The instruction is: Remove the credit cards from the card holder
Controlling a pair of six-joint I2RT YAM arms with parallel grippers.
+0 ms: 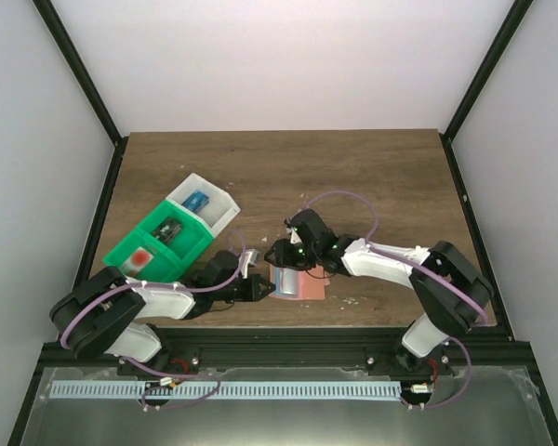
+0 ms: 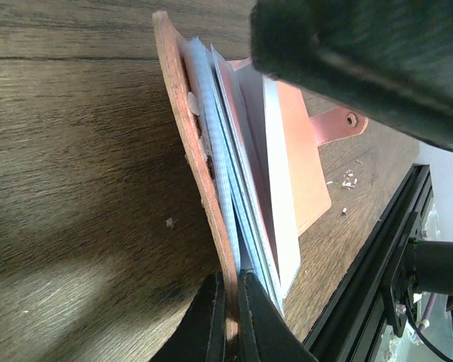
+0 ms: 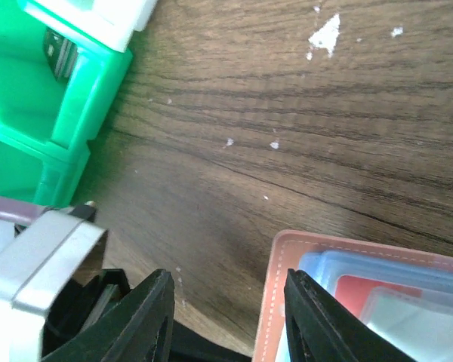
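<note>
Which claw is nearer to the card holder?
Left. The left claw pinches the card holder by its orange edge; the right claw hangs open over its corner, gripping nothing.

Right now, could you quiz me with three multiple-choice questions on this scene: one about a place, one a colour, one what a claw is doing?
1. Where does the card holder lie? A in a drawer; B on the wooden table; C on a shelf.
2. What colour is its edging? A salmon-orange; B black; C yellow.
3. The left claw is: A wide open; B shut on the card holder; C out of sight.
Answers: 1 B, it rests on wood; 2 A, both wrist views show it; 3 B, its fingers pinch the holder's edge.
</note>
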